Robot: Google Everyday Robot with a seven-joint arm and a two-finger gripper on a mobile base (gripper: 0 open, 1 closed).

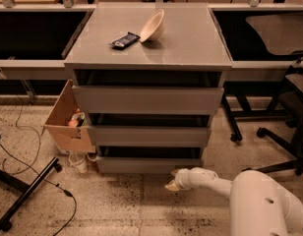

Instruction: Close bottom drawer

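Note:
The grey cabinet (pixel 149 48) has three drawers. The bottom drawer (pixel 147 164) is the lowest one, with a plain grey front low by the floor; a dark gap shows above its front. My white arm (pixel 259 205) reaches in from the lower right. My gripper (pixel 172 185) is low over the floor, just in front of and slightly below the right part of the bottom drawer's front. I cannot tell whether it touches the front.
A white bowl (pixel 152 25) and a dark packet (pixel 125 40) lie on the cabinet top. An open cardboard box (pixel 68 122) and cups (pixel 78 162) stand at the cabinet's left. Cables and a stand leg (pixel 26 193) lie left. Office chairs (pixel 289 107) stand right.

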